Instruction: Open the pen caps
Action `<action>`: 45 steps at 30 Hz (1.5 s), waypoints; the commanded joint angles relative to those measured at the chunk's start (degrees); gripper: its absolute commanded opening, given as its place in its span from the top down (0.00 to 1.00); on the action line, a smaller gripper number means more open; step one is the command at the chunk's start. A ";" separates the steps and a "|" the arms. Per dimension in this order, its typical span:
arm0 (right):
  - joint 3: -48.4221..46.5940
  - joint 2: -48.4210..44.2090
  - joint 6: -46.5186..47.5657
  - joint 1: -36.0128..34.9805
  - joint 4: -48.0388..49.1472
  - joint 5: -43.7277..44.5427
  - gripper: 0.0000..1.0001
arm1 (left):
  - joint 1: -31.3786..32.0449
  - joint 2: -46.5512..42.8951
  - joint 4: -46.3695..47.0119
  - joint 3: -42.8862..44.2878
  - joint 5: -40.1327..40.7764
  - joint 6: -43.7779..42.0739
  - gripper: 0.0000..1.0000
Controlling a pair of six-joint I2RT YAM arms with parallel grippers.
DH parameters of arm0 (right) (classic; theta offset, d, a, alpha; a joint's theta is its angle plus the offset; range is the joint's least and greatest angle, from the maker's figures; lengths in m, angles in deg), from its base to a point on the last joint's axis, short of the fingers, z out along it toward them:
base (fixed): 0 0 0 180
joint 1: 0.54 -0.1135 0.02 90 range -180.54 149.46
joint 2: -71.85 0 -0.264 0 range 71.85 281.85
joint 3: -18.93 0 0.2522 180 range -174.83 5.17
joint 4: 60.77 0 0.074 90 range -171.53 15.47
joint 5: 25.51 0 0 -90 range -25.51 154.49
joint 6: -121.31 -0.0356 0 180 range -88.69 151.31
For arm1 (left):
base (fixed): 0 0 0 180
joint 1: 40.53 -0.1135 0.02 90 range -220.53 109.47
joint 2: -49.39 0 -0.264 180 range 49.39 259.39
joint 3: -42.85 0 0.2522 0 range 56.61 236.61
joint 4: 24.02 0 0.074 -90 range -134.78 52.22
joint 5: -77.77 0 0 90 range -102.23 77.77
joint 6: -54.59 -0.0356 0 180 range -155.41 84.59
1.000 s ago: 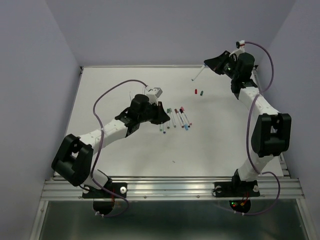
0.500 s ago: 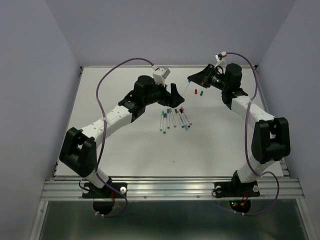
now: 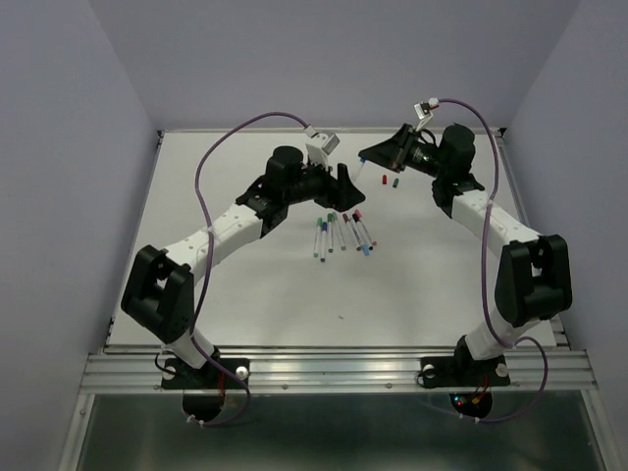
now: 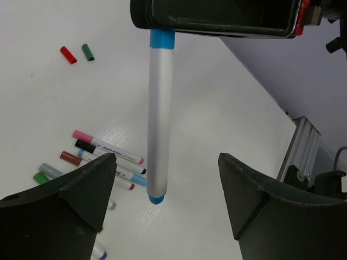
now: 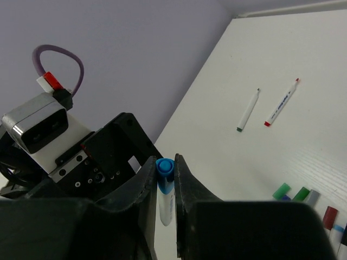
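Right end effector [image 5: 164, 162]: jaws narrow, clamped on one end of the blue-ended pen [image 4: 157, 108], which it holds up off the worktop [image 3: 442, 285].
Blue-ended pen: white barrel with blue at both ends; the free end points down toward the worktop.
Left end effector [image 4: 168, 162]: jaws wide apart and holding nothing; in the left wrist view the pen's free end shows between its two fingers [image 4: 81, 189] with a gap on each side. Whether that end is level with the fingers cannot be told.
Red cap [image 3: 384, 180]: lying loose on the worktop, just beside the green cap [image 3: 395, 183], below the right end effector in the top view.
Row of pens [image 3: 341, 232]: lying side by side on the worktop, near the middle and nearer the arm bases than the two loose caps.
Two separate pens [image 5: 248, 111]: lying well apart from the row, seen only in the right wrist view.
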 commanded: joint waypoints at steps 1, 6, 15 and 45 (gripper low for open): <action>0.35 -1.25 -0.26 -1.21 2.78 -2.59 0.99 | 0.15 0.16 4.32 2.84 -3.19 0.81 0.21; 0.53 -0.90 -0.16 -2.44 2.78 -2.77 0.99 | 0.15 0.34 5.02 3.10 -4.16 1.51 0.55; 1.41 -0.02 0.80 -3.50 1.99 -1.72 0.99 | 0.15 -0.71 6.07 1.18 -4.07 2.48 1.00; -16.45 11.58 25.41 3.62 -34.99 40.54 0.99 | -0.19 -7.84 -16.14 -9.04 27.19 6.43 1.00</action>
